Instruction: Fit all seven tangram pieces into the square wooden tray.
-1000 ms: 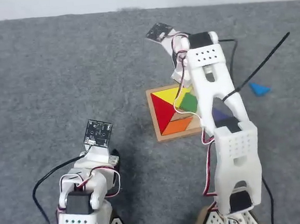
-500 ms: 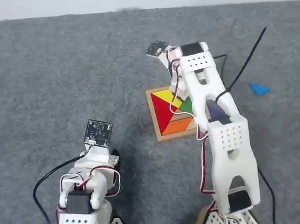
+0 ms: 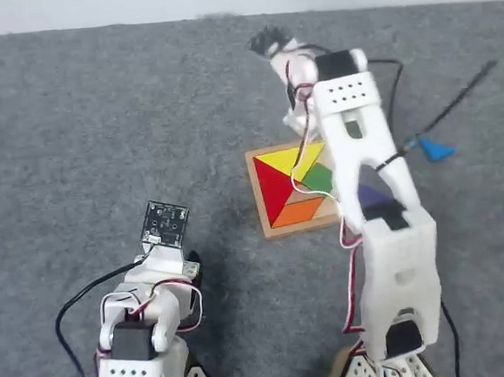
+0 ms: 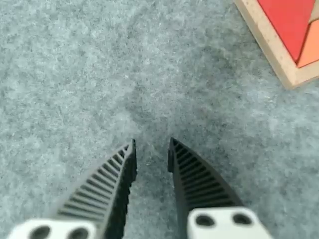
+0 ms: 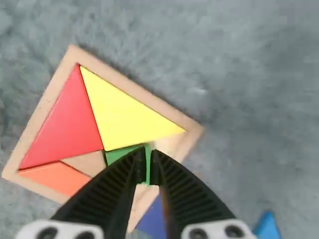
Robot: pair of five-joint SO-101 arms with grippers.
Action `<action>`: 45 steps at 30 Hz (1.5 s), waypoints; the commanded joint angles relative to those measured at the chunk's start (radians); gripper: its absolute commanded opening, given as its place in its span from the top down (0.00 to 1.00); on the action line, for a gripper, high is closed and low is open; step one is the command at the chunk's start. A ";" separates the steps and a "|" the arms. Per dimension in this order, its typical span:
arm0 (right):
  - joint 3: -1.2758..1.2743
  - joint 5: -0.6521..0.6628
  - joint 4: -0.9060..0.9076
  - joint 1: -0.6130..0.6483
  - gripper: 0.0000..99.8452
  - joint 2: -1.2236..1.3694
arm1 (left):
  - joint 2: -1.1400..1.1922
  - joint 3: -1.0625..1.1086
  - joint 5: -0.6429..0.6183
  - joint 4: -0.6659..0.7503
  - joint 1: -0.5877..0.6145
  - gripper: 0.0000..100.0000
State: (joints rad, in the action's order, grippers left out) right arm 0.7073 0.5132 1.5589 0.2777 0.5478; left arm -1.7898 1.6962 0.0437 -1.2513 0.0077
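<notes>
Right hand (image 5: 148, 152) above tray (image 5: 44, 112), pressed together, empty; left hand (image 4: 151, 147) slightly spread.
Right tips hover over green piece (image 5: 117, 155). Blue triangle (image 3: 435, 149) lies well apart on carpet. Judged next: fetch it, fill a bare gap.

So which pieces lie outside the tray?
The small blue triangle, on the carpet apart from the tray, and the purple piece, just beyond its edge; the other visible pieces sit inside it.

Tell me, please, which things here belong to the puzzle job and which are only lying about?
Belong to the job: wooden tray, yellow triangle, red triangle, orange piece, green piece, small blue triangle out on the carpet.

Only lying about: grey carpet, black cable.
</notes>
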 commanded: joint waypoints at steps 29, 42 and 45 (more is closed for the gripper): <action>-1.326 -0.262 -0.570 -0.294 0.97 -0.820 | -0.012 -0.013 -0.011 -0.003 -0.009 0.90; -1.346 -0.281 -0.570 -0.343 0.97 -0.819 | -0.012 -0.013 -0.011 -0.003 -0.322 0.90; -1.324 -0.279 -0.558 -0.372 0.97 -0.817 | -0.014 -0.013 -0.008 -0.003 -0.318 0.90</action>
State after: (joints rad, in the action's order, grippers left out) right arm -0.6720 0.2432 0.9989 -0.0614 -0.2194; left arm -1.7898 1.6962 0.0422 -1.2513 -0.2977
